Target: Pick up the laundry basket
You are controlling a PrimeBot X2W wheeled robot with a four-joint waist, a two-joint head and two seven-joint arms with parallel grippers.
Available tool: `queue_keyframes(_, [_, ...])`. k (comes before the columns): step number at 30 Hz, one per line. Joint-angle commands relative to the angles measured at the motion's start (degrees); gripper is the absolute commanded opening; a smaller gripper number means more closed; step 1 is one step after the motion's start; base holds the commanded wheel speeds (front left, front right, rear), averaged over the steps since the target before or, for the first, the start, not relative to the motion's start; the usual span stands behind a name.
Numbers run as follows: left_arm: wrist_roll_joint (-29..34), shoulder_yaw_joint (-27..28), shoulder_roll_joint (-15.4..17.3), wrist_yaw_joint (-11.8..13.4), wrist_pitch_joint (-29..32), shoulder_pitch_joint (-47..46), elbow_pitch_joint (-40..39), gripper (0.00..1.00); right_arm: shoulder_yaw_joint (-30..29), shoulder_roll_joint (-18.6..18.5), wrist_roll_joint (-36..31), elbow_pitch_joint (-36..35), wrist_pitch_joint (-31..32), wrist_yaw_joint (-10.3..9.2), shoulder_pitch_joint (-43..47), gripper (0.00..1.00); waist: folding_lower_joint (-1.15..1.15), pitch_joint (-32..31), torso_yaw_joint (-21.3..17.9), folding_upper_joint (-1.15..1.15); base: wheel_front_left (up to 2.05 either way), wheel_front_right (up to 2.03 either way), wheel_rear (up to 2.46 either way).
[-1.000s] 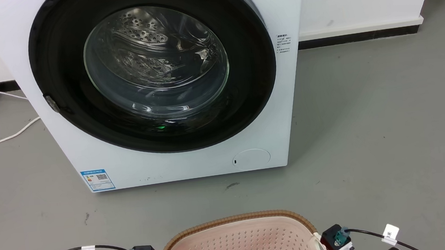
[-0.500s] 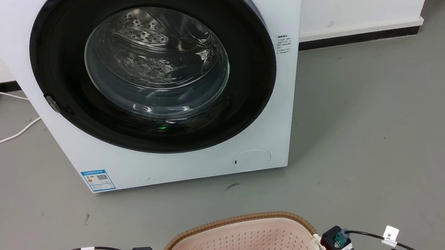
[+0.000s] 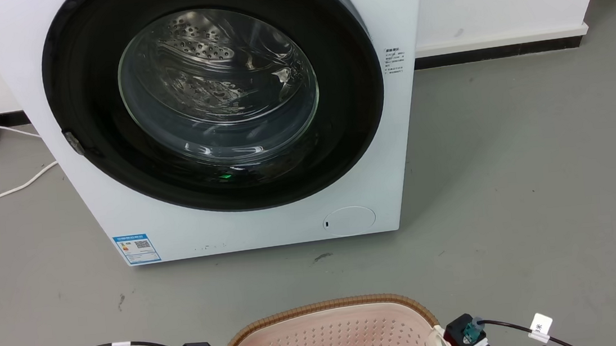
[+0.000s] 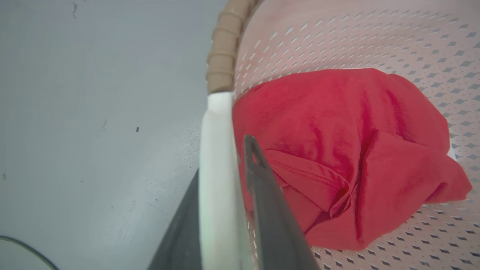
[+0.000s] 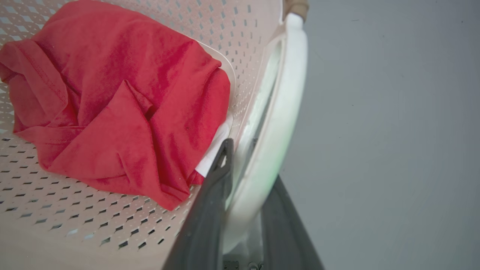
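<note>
The left claw (image 4: 223, 157) is clamped on the white side handle (image 4: 216, 123) of the laundry basket (image 3: 329, 335), one finger inside the rim, one outside; the right claw (image 5: 252, 165) grips the opposite handle (image 5: 288, 86) likewise. A crumpled red cloth (image 4: 337, 150) lies inside the basket, which is just before the washing machine (image 3: 245, 230), over the grey floor (image 3: 514, 204)

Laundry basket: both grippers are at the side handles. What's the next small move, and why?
Probably raise both arms together, slowly. The left gripper straddles the left handle and the right gripper the right handle, both seemingly clamped, so an even lift should keep the laundry basket level and the red garment inside.
</note>
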Motion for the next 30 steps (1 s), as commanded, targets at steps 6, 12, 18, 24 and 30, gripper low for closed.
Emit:
queue_keyframes(6, [-0.78,-1.12,-0.68,-1.19,-0.51,-0.99,-0.50,0.00,0.63,0.59,0.37,-0.13,-0.28,0.48,-0.94,0.00,0.00,0.08,0.05,0.00,0.00,0.00,0.00])
queue_keyframes(12, [-1.52,-1.76,-0.62,-1.19,-0.54,-1.01,-0.43,0.00,0.94,0.58,0.82,-0.06,-0.11,0.49,-0.96,0.00,0.00,0.18,0.09,0.00,0.00,0.00,0.00])
queue_keyframes(18, [-2.24,-2.39,-0.56,-1.18,-0.57,-1.10,-0.31,0.00,1.19,0.57,1.08,-0.01,-0.03,0.48,-0.90,0.00,0.00,0.17,0.10,0.00,0.00,0.00,0.00])
queue_keyframes(24, [-2.93,-3.07,-0.46,-1.17,-0.66,-1.20,-0.22,0.00,1.39,0.59,1.27,0.03,-0.02,0.48,-0.92,0.00,0.00,0.15,0.13,0.00,0.00,0.00,0.00])
queue_keyframes(30, [-3.43,-3.59,-0.41,-1.17,-0.64,-1.27,-0.17,0.00,1.54,0.64,1.43,0.06,0.16,0.48,-0.83,0.00,0.00,0.18,0.07,0.00,0.00,0.00,0.00])
